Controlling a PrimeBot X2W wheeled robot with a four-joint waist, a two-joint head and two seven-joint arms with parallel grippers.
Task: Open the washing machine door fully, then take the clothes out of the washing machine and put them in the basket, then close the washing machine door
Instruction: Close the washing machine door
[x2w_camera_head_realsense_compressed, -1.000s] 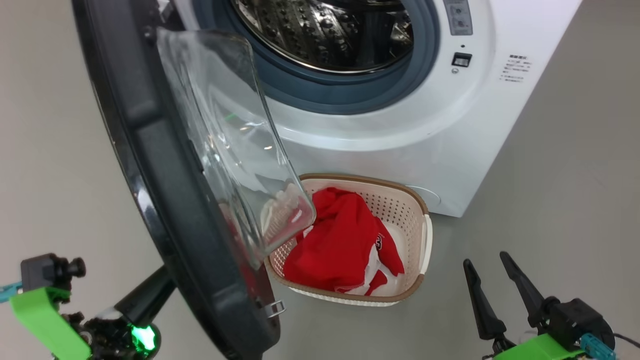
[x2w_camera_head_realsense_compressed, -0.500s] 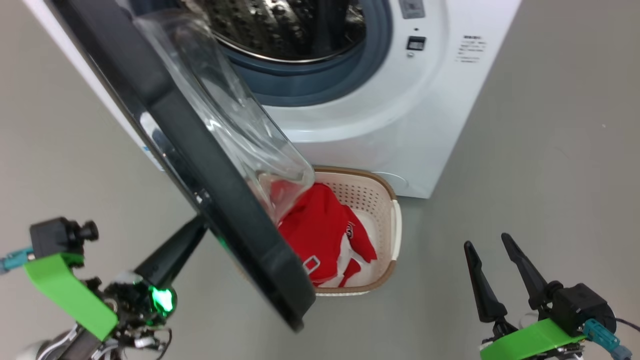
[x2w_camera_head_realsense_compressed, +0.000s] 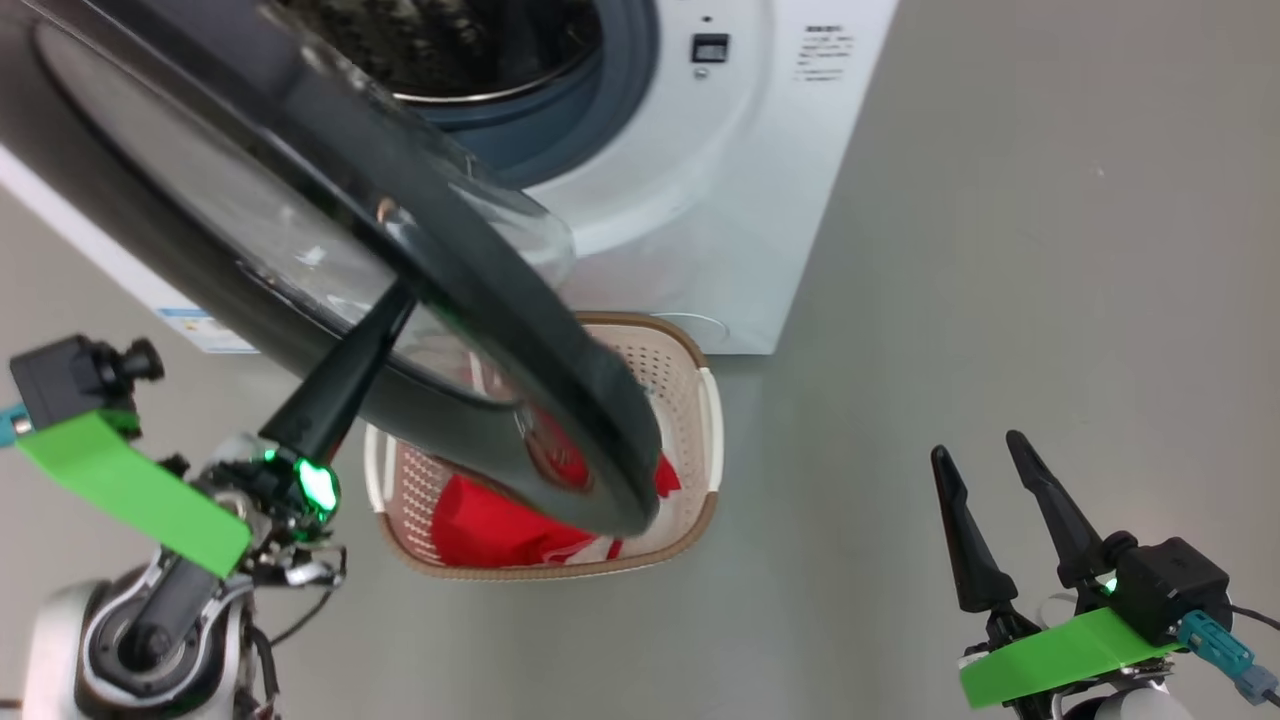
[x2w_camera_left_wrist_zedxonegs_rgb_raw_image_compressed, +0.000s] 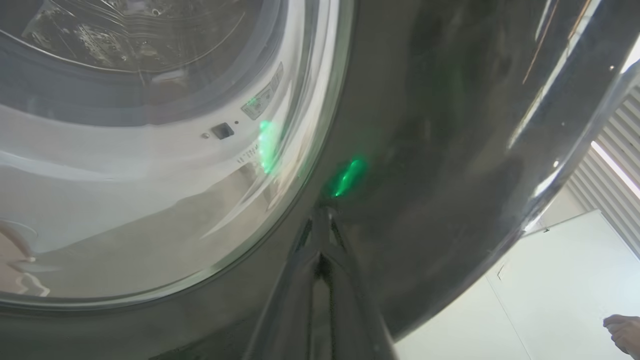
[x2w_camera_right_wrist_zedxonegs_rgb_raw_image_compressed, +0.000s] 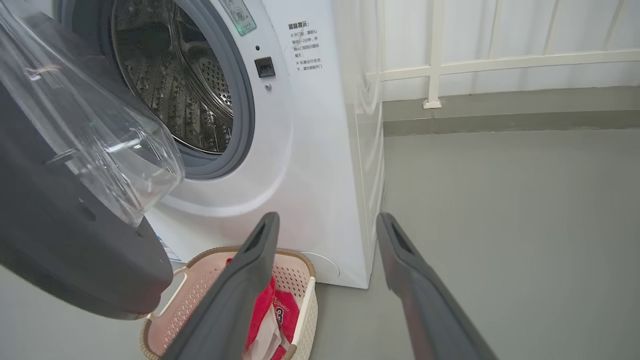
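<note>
1. The left gripper (x2w_camera_head_realsense_compressed: 397, 300) is out in front of the washing machine (x2w_camera_head_realsense_compressed: 720, 200), toward its left side. Its two dark fingers are pressed together with nothing between them. Their joined tip touches the glossy outer face of the door (x2w_camera_head_realsense_compressed: 560, 400) (the left wrist view shows a green light mirrored in the black rim right at the contact).
2. The door stands at an angle in front of the washing machine, partway between wide open and closed. It is attached at the machine's left side, and its clear glass bowl faces the opening.
3. The steel drum (x2w_camera_head_realsense_compressed: 450, 50) shows through the machine's round opening, ringed by a grey rubber seal.
4. The basket (x2w_camera_head_realsense_compressed: 685, 370) stands on the floor (x2w_camera_head_realsense_compressed: 1000, 250) just in front of the washing machine's base, below the opening. I cannot tell whether it touches the machine. The door's free lower edge hangs above the basket's middle, toward its right part.
5. The clothes (x2w_camera_head_realsense_compressed: 480, 520) lie inside that basket in front of the washing machine: red fabric with white cloth mixed in (a small number print shows in the right wrist view).
6. The right gripper (x2w_camera_head_realsense_compressed: 975, 448) hovers over bare floor, well out in front of the washing machine and off to its right. Its fingers are spread apart and hold nothing, pointing toward the machine's right front corner.
</note>
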